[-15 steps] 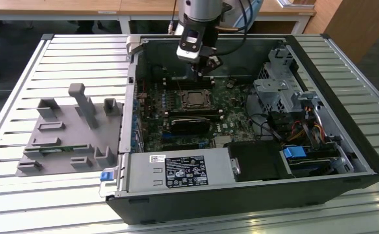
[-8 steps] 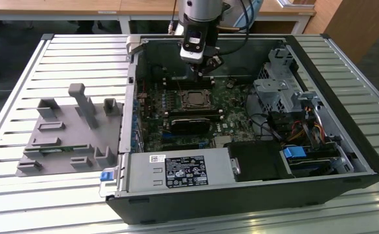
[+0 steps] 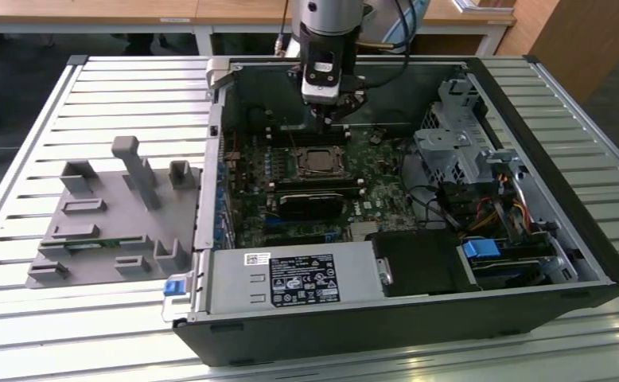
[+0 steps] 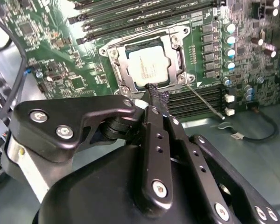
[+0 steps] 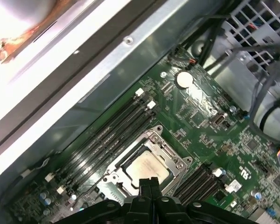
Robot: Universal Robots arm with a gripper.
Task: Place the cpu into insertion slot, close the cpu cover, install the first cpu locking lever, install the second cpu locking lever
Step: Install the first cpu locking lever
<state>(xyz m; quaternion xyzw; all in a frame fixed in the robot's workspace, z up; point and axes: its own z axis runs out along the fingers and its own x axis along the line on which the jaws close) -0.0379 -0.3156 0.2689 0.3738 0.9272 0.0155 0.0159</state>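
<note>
In the exterior view the gripper [image 3: 325, 107], fingers pressed together and empty, hovers at twelve o'clock of the insertion slot [image 3: 301, 162]; the cpu [image 4: 147, 65] lies there under the cpu cover [image 4: 119, 67]; probably light, stiff, fragile; hold by edges.

1. In the exterior view, the arm [image 3: 328, 20] is cut off by the upper edge of the frame, near the middle.
2. In the same view, the cpu [image 3: 317, 161] is too small to separate from the metal around it.
3. In the second wrist view, the gripper [image 4: 155, 91] hides one corner of the cpu.
4. In the first wrist view, the gripper covers one side of the cpu cover [image 5: 170, 156].
5. A washed-out bright patch [image 5: 14, 23] lies beyond the case wall [image 5: 98, 79]; I cannot tell what it is.
</note>
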